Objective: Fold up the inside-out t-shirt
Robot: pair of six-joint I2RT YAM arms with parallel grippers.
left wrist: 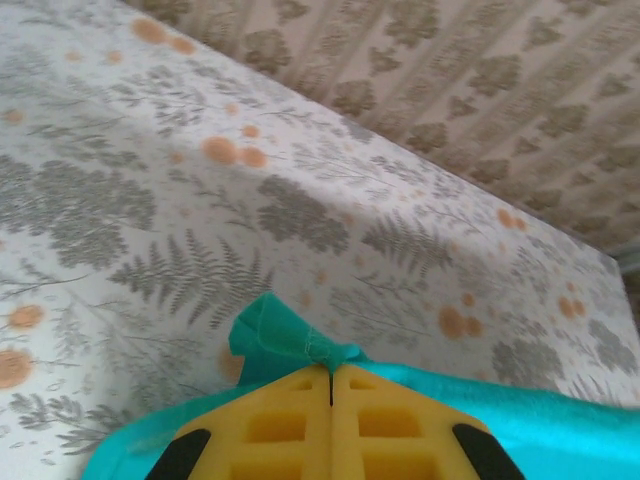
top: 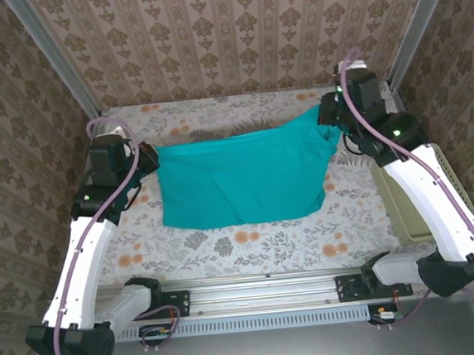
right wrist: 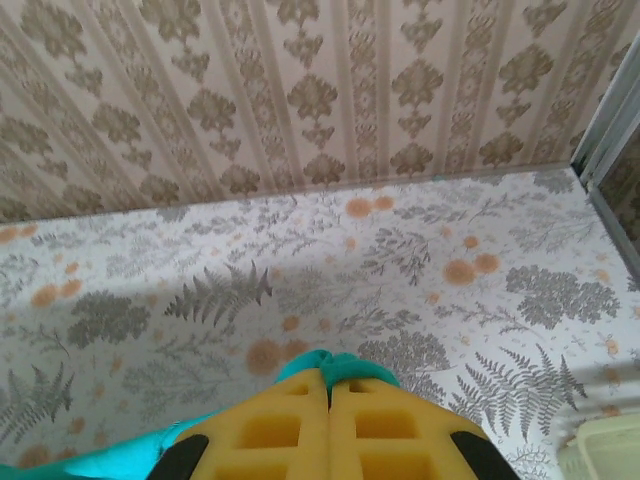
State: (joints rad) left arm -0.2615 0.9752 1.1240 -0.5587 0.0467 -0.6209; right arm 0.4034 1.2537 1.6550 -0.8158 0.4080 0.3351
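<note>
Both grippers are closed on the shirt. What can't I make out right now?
Top view: t-shirt underside, hidden by its own cloth.
Left wrist: the left gripper hides how much cloth it pinches.
Right wrist: same for the right gripper; basket cut off by the corner.

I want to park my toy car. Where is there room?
Free: the near strip of table between the shirt and the rail, and the far strip between shirt and wall. Crowded: the middle, under the shirt; its far corners, pinched by the left tool and right tool; the right edge, by the basket.
</note>
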